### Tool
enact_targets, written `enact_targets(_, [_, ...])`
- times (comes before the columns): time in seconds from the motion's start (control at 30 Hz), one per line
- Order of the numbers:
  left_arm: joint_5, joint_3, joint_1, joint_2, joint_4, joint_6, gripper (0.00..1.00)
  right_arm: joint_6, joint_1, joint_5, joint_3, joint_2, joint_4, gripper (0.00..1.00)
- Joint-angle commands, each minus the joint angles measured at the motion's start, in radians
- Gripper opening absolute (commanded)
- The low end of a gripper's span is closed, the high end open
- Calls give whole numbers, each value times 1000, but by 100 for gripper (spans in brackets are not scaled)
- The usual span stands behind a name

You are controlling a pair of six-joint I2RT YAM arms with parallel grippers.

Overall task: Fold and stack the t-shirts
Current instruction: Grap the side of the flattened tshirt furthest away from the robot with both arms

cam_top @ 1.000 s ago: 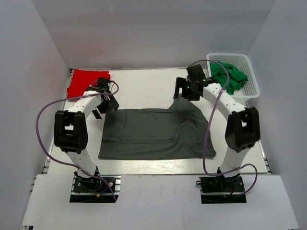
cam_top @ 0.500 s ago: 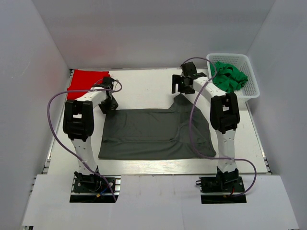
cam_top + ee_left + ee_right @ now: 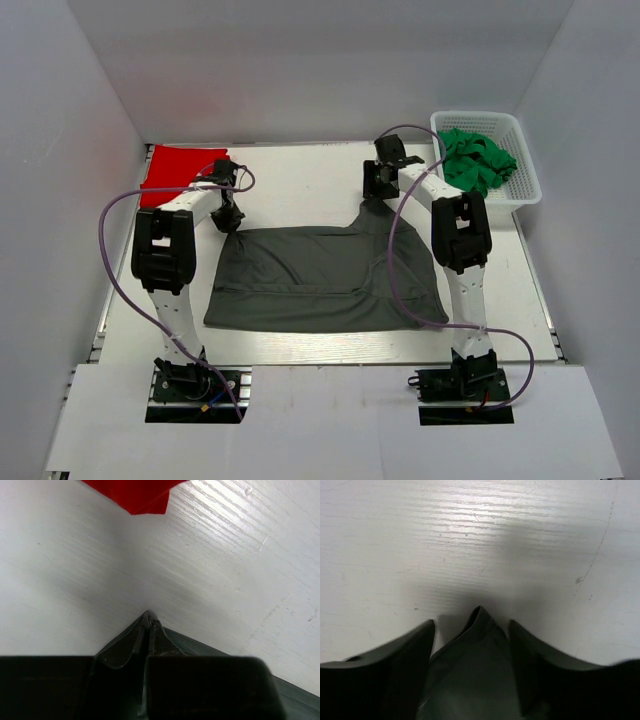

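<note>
The dark grey t-shirt (image 3: 320,278) lies spread flat mid-table. My left gripper (image 3: 229,216) sits at its far left corner, and in the left wrist view that gripper (image 3: 148,620) is shut on the pinched grey cloth. My right gripper (image 3: 378,192) is down at the far right corner. In the right wrist view this gripper (image 3: 471,625) is open, its fingers (image 3: 410,655) straddling a raised tip of grey cloth (image 3: 480,650) with gaps on both sides. The red t-shirt (image 3: 178,170) lies folded at the back left; its corner (image 3: 137,495) shows ahead of the left gripper.
A white basket (image 3: 520,140) holding bunched green cloth (image 3: 478,158) stands at the back right, close to the right arm. White walls enclose the table on three sides. Purple cables loop off both arms.
Both grippers dropped onto the grey shirt's far corners. The left jaws closed on the left corner. The right jaws narrowed around the right corner without touching it.
</note>
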Motion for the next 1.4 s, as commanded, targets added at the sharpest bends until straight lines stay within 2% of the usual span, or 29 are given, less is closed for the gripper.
enact_targets(0.0, [19, -32, 4, -4, -13, 0, 16, 4, -1, 13, -2, 7, 11, 58])
enact_targets(0.1, [-1, -23, 4, -4, -39, 0, 26, 9, 2, 1, -8, -1, 15, 32])
enact_targets(0.13, [-1, -23, 4, -15, -50, 0, 35, 16, -1, 2, -11, -4, 17, 23])
enact_targets(0.17, [-1, -23, 4, -15, -50, 0, 40, 22, 2, 9, -32, -12, 35, 1])
enact_targets(0.23, [-12, -23, 4, -27, -50, 0, 50, 27, -1, 19, -49, -30, 48, 0])
enact_targets(0.27, [-12, -13, 4, -40, -50, 0, 72, 33, -4, 39, -60, -35, 48, 0])
enact_targets(0.3, [-23, -13, 4, -53, -59, 0, 83, 36, -1, 48, -71, -50, 51, 0])
enact_targets(0.47, [-61, -4, 4, -87, -59, -9, 98, 66, -10, 180, -143, -120, 80, 0])
enact_targets(0.7, [-126, 7, 22, -77, -91, -46, 100, 78, -27, 243, -129, -130, 40, 0])
enact_targets(0.8, [-117, -27, 32, -96, -41, -46, 100, 102, -45, 262, -129, -130, 23, 0])
enact_targets(0.97, [-25, -59, 41, -106, 76, -14, 95, 72, -68, 198, -135, -131, 42, 0])
enact_targets(1.07, [17, -79, 41, -106, 125, 13, 89, 73, -70, 191, -111, -119, 32, 0])
enact_targets(1.3, [-6, -88, 41, -127, 154, 13, 87, 53, -71, 141, -97, -111, 28, 0])
enact_targets(1.37, [6, -108, 41, -136, 179, 13, 80, 50, -73, 137, -100, -110, 26, 0])
